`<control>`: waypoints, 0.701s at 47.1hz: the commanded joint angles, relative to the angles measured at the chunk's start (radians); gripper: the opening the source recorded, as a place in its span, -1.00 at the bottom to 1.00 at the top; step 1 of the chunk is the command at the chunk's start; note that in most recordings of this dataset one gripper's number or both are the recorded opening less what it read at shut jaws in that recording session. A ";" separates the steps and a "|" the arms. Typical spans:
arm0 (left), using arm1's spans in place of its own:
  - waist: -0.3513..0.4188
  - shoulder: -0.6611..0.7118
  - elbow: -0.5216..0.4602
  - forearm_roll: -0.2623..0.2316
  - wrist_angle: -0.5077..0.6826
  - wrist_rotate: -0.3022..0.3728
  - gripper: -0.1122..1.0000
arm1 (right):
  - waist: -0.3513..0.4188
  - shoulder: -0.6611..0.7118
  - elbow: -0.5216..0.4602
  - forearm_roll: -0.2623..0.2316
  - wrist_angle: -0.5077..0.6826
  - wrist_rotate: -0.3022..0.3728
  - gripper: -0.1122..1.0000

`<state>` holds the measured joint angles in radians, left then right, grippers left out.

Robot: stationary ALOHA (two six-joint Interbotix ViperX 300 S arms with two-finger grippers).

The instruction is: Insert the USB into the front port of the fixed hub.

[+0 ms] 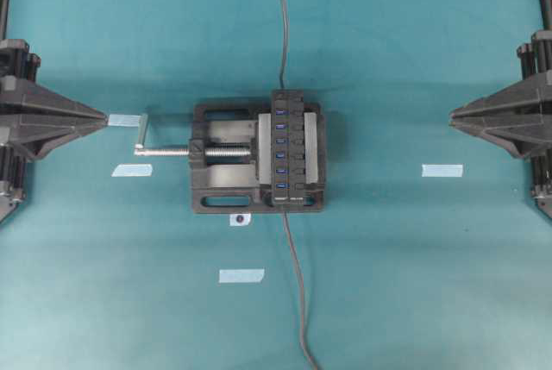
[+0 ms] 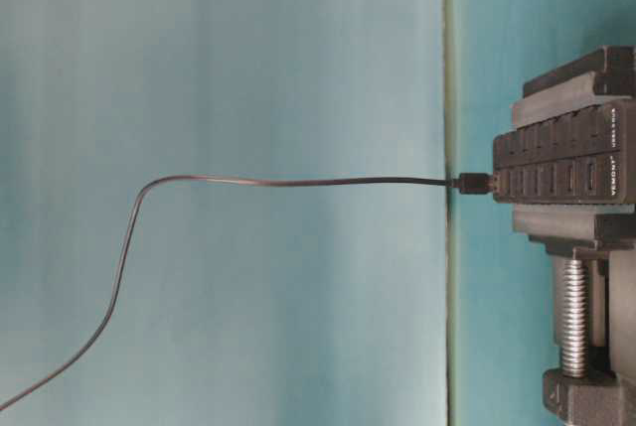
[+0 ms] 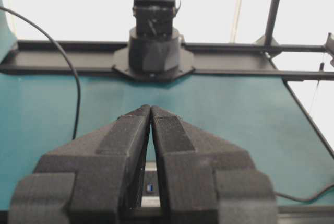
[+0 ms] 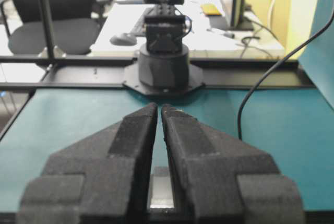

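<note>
Grippers left (image 3: 151, 110), right (image 4: 159, 108) part open, empty, at table (image 1: 414, 284) edges | USB (image 2: 471, 184) in hub (image 1: 288, 147)

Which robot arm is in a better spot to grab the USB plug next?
Right, slightly. The left gripper and right gripper wait far apart, yet the fixed hub with the USB sits rightward on the vise, whose handle juts left.

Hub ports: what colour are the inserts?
Blue, on the fixed hub; clearest in the overhead view.

"VEMONT" on the hub's (image 2: 562, 160) end (smaller txt unreadable).
</note>
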<state>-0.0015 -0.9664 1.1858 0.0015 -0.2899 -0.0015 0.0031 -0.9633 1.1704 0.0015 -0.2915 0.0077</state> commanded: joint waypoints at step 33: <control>-0.037 0.077 -0.087 0.011 0.279 -0.034 -0.79 | -0.057 0.018 -0.021 0.075 0.272 0.137 -0.89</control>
<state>-0.0353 -0.8943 1.1290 0.0107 -0.0353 -0.0337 -0.0368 -0.9541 1.1965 0.0752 -0.0644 0.1335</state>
